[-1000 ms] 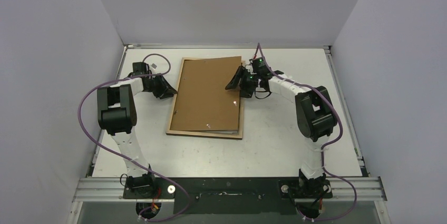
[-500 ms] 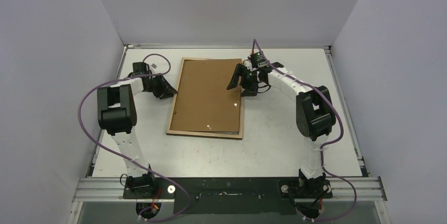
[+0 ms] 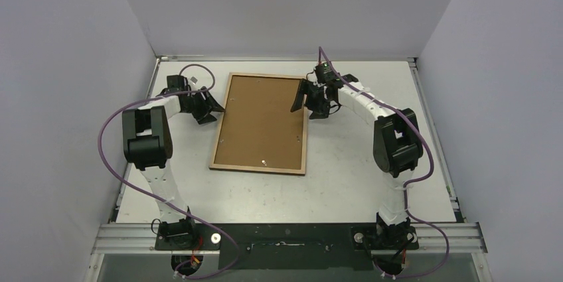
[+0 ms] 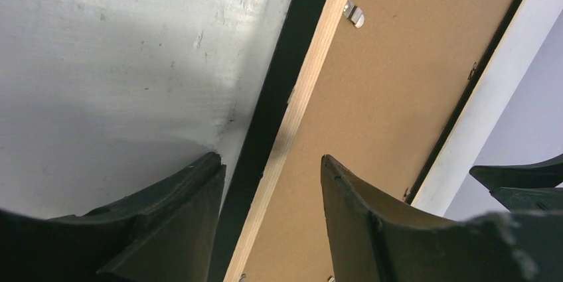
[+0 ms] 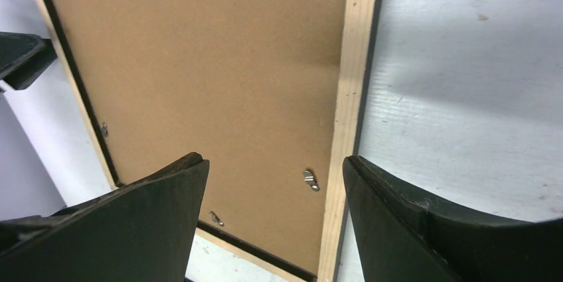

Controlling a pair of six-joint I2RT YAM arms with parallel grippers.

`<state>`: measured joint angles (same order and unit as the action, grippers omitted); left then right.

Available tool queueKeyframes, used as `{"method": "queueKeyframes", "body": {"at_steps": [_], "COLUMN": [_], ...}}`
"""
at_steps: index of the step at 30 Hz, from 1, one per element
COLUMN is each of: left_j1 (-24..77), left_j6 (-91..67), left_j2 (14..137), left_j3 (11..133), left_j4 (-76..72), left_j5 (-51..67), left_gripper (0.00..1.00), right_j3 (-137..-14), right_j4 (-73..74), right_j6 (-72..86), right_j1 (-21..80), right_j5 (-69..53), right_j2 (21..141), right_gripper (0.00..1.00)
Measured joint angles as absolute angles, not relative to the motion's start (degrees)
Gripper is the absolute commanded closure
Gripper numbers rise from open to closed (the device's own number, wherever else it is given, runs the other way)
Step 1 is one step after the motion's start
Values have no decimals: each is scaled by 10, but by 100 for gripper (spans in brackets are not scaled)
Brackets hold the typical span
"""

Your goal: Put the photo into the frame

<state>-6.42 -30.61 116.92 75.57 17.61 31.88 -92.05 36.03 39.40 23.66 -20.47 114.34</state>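
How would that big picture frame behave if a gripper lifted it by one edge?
Probably stiff: the frame has a wooden rim. Being wide and flat, it would likely tilt or swing from one edge. The backing board might slip out unless its small clips are turned.

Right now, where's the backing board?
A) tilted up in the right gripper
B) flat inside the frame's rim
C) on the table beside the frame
B: the backing board lies flat within the wood rim of the frame; the right gripper stands open, holding nothing.
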Motion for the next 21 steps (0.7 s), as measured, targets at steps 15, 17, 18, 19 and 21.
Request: {"method": "queueKeyframes", "body": {"at_steps": [15,17,18,19,21], "left_j1": [-51,-44,-40,-38,-35], "left_j6": [-280,-280,-279,-279,-280], "left_j2": [1174,1174,1173,1173,1169], "left_j3": [779,778,778,776,768], "left_j4": [220,224,224,224,220], "left_j5": [307,307,304,304,304], "left_gripper": [51,52,52,53,54], "right_j3": [-862,-859,-857,-855,-852], "right_j4": [356,350,346,342,339], "right_j6": [375,375,374,372,370], "right_j1": [227,227,227,227,228], "right_j5": [-155,-161,-165,-170,-176], "right_j2": [1142,1142,1142,1142,1142], "right_gripper": [18,20,21,21,22]}}
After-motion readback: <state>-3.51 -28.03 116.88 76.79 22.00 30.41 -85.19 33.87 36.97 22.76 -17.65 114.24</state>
